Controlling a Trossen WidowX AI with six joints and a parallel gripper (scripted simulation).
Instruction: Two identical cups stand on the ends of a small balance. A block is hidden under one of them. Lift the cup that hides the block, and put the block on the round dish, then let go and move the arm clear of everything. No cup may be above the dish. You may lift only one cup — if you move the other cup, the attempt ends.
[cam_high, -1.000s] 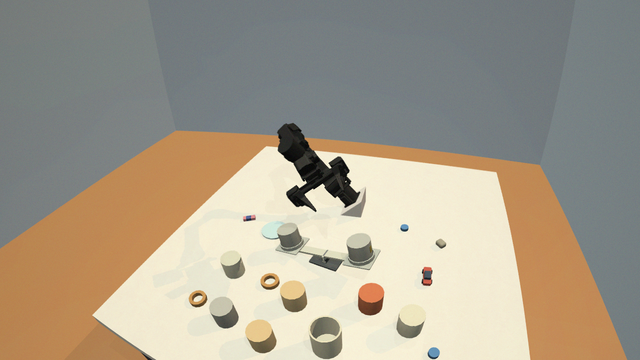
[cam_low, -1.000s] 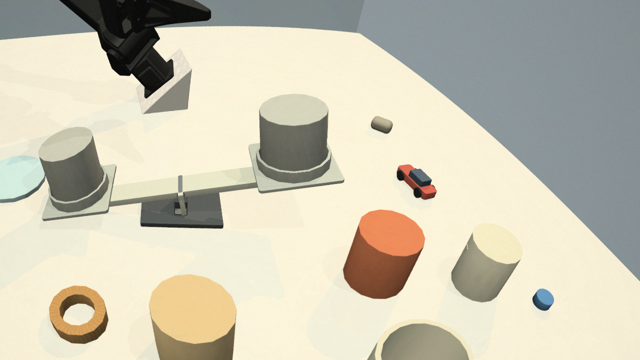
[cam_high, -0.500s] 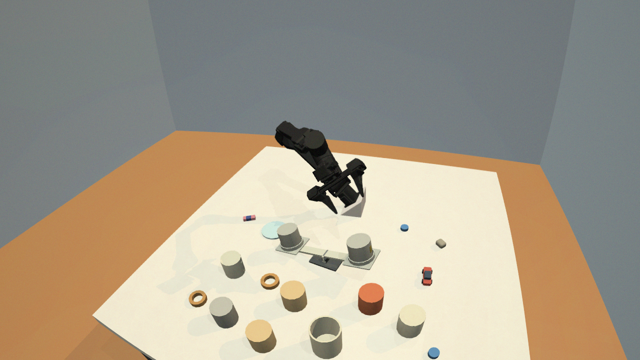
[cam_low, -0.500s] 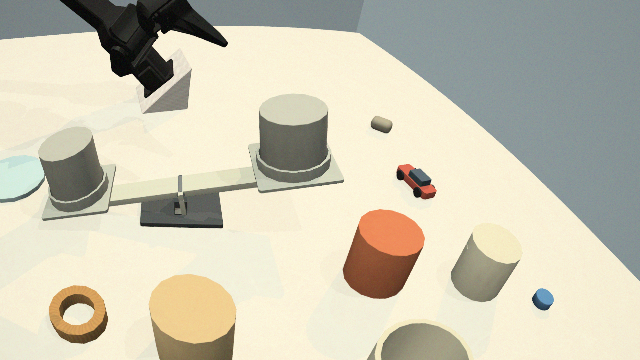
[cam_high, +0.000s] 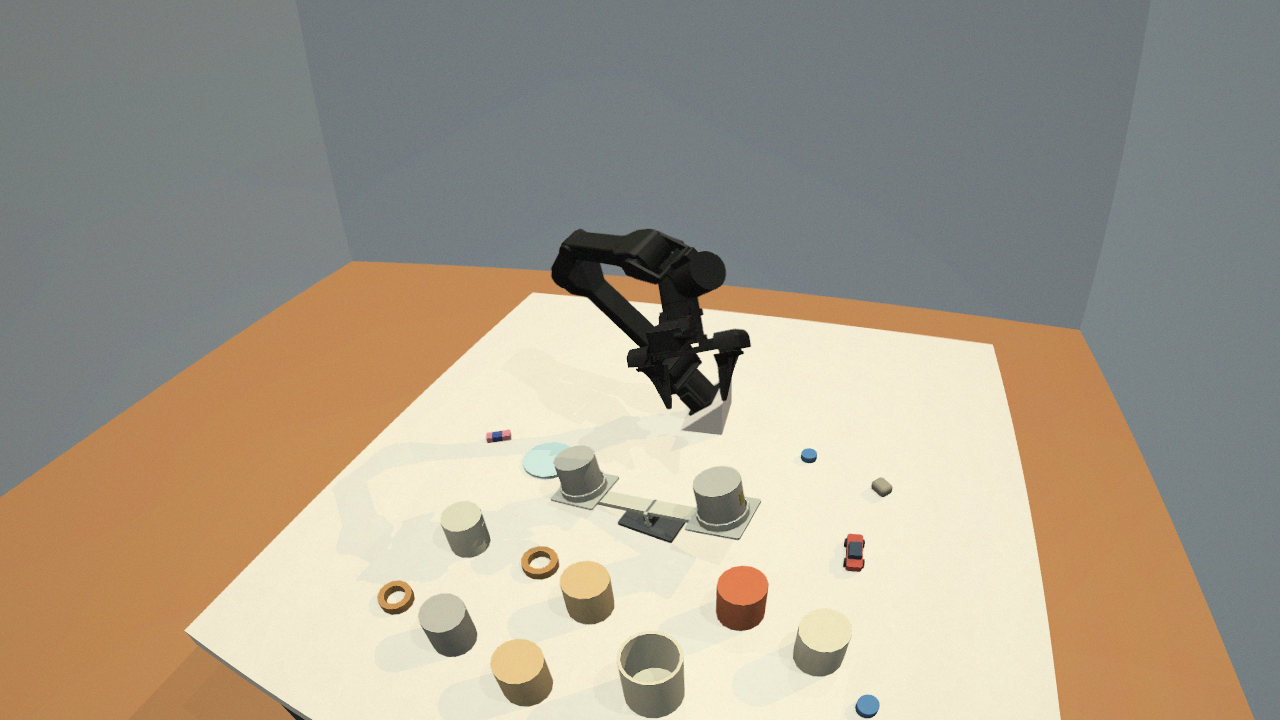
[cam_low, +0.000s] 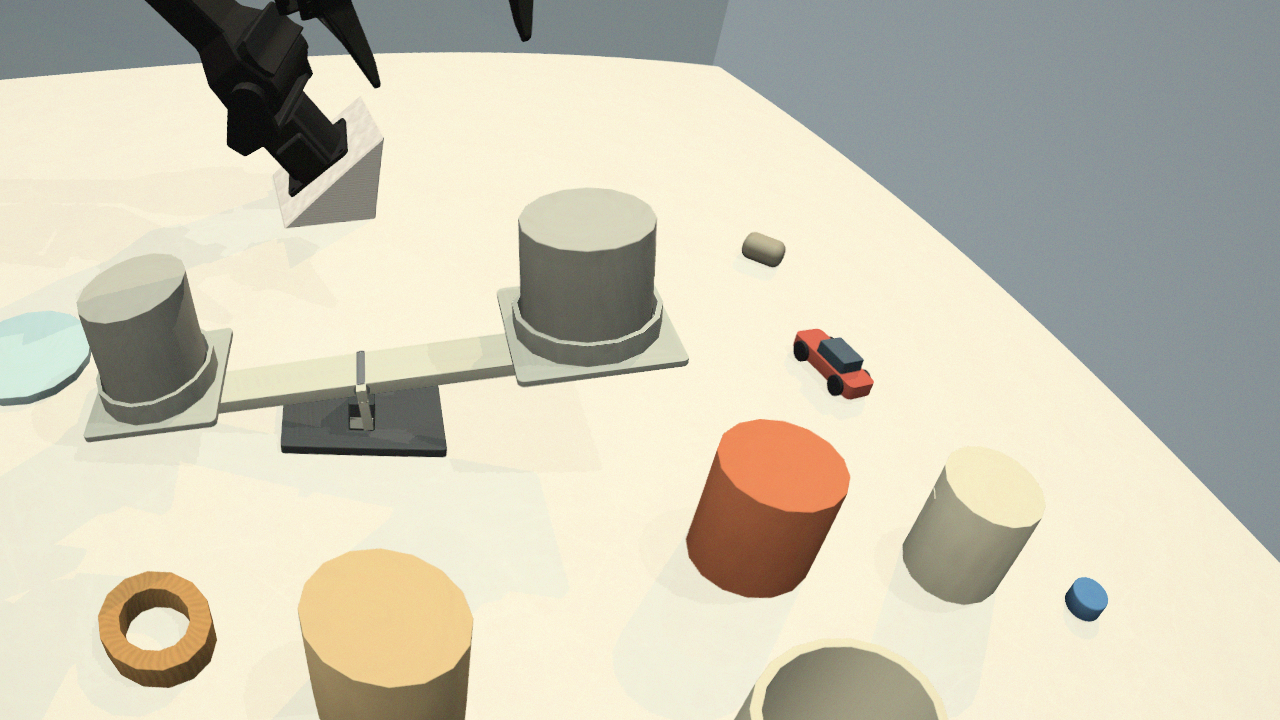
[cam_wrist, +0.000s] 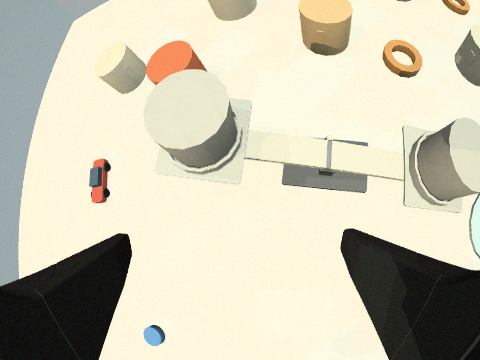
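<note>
A small balance (cam_high: 648, 522) (cam_low: 364, 428) (cam_wrist: 324, 176) carries two identical grey cups. The left cup (cam_high: 577, 472) (cam_low: 143, 335) (cam_wrist: 450, 160) stands next to the pale blue round dish (cam_high: 539, 461) (cam_low: 31, 353) (cam_wrist: 475, 227). The right cup (cam_high: 720, 497) (cam_low: 586, 264) (cam_wrist: 190, 116) stands at the other end. In the exterior view the beam slopes down toward the left cup. No block shows. My gripper (cam_high: 696, 400) (cam_low: 447, 58) (cam_wrist: 238, 244) is open and empty. It hangs above the table behind the balance, pointing down toward it, clear of both cups.
A white wedge (cam_high: 708, 418) (cam_low: 344, 179) at the arm's base sits just behind the gripper. Several cylinders stand in front of the balance, among them an orange one (cam_high: 742, 595) and an open cup (cam_high: 650, 671). Two rings (cam_high: 539, 561), a toy car (cam_high: 853, 550) and small pieces lie around.
</note>
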